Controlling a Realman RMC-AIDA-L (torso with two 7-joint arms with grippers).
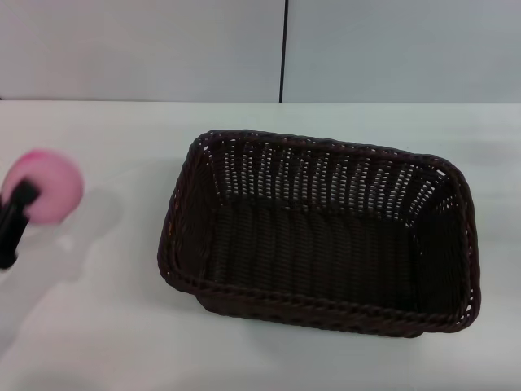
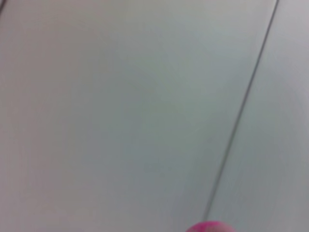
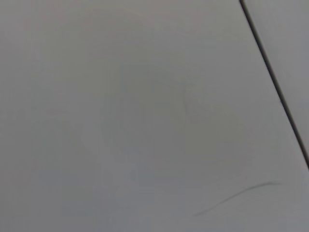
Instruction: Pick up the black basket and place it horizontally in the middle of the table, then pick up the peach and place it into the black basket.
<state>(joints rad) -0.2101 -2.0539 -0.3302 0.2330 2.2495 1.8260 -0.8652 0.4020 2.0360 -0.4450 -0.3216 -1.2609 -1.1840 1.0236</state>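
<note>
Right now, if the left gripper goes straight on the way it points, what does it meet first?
The left gripper holds the peach and, by its wrist view, points at a plain grey wall with one thin seam. Nothing else shows ahead, so probably the wall first; depth is unclear.

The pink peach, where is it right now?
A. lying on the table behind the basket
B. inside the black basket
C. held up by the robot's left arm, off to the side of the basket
C: in the head view the small round pink peach sits in the left gripper, raised over the white table, apart from the dark woven rectangular black basket, which holds nothing.
</note>
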